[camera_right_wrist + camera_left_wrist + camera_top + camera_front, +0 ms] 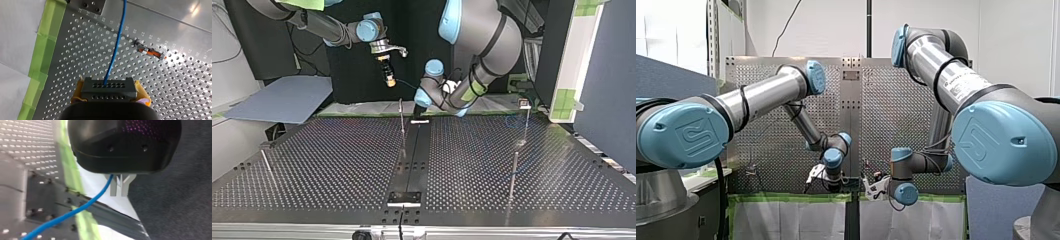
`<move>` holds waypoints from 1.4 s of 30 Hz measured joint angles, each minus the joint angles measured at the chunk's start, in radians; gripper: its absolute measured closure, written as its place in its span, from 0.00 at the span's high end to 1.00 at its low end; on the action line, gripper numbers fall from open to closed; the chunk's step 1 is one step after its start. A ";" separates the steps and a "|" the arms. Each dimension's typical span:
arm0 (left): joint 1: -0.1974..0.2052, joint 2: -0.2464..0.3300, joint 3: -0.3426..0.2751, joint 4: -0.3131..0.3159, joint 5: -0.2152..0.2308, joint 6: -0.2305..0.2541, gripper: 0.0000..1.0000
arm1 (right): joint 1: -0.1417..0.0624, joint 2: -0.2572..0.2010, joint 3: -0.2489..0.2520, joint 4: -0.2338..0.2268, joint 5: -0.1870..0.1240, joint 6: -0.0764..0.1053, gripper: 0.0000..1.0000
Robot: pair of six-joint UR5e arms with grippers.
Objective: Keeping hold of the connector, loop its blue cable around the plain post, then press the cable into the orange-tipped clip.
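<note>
Perforated tabletop (75,62) beneath; right gripper (109,88) jaws clamped on grey connector (110,93), left gripper (120,186) jaws' state unclear. Keep blue cable (115,50) taut, low, while looping.

Perforated table (337,165), green tape (46,42) along its edge, white sheet (17,37) beyond, blue-grey board (282,102).

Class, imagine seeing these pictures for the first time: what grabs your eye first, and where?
The bright blue cable, running from the grey connector clamped in my right gripper out across the perforated table. Beside it, ahead of the gripper, the small orange-tipped clip sits on the table.
</note>
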 joint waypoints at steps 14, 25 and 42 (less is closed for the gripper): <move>-0.023 0.020 -0.138 0.144 -0.042 -0.057 0.00 | -0.002 0.000 0.000 0.000 0.009 0.000 0.00; -0.041 0.062 -0.192 0.249 -0.098 -0.111 0.00 | -0.016 0.000 -0.001 0.000 0.036 0.005 0.00; -0.077 0.136 -0.321 0.408 -0.132 -0.130 0.00 | -0.038 0.000 -0.012 0.027 0.052 0.008 0.00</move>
